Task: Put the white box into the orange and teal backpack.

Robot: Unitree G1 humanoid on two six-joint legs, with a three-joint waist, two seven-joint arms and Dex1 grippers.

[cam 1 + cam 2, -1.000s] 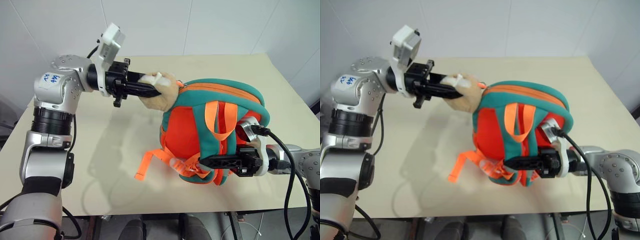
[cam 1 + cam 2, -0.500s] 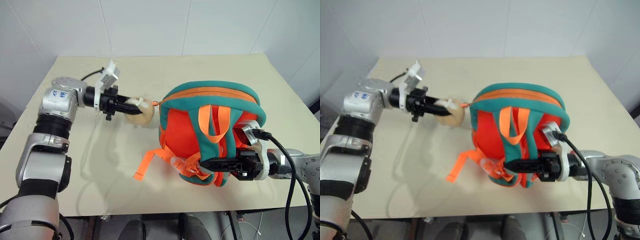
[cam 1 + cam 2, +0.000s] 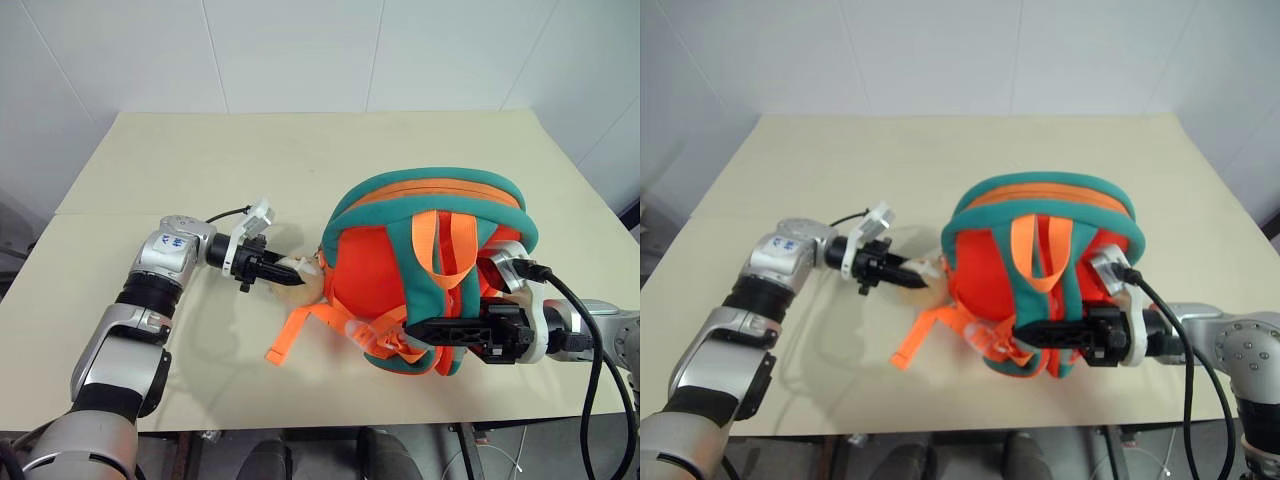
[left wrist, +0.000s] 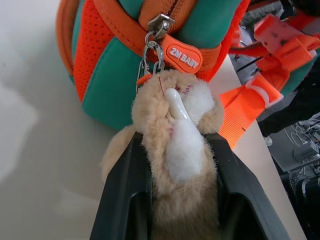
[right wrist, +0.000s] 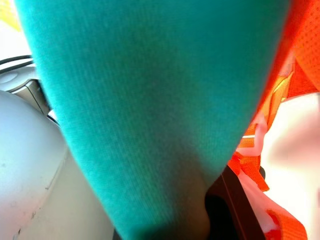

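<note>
Orange and teal backpack: left fingers clamp its plush head, right fingers pinch its strap

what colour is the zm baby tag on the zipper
Orange with white lettering, on the small rubber zipper tag; clearest in the left wrist view.

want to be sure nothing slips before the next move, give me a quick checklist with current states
1. Left gripper fingers clamped on the plush animal head: ok.
2. Plush head clipped to the zipper pull: ok.
3. Right gripper shut on a teal strap at the orange and teal backpack: ok.
4. Backpack resting on the table: ok.
5. Zipper open enough for loading: not ok.
6. White box located: cannot tell.
</note>
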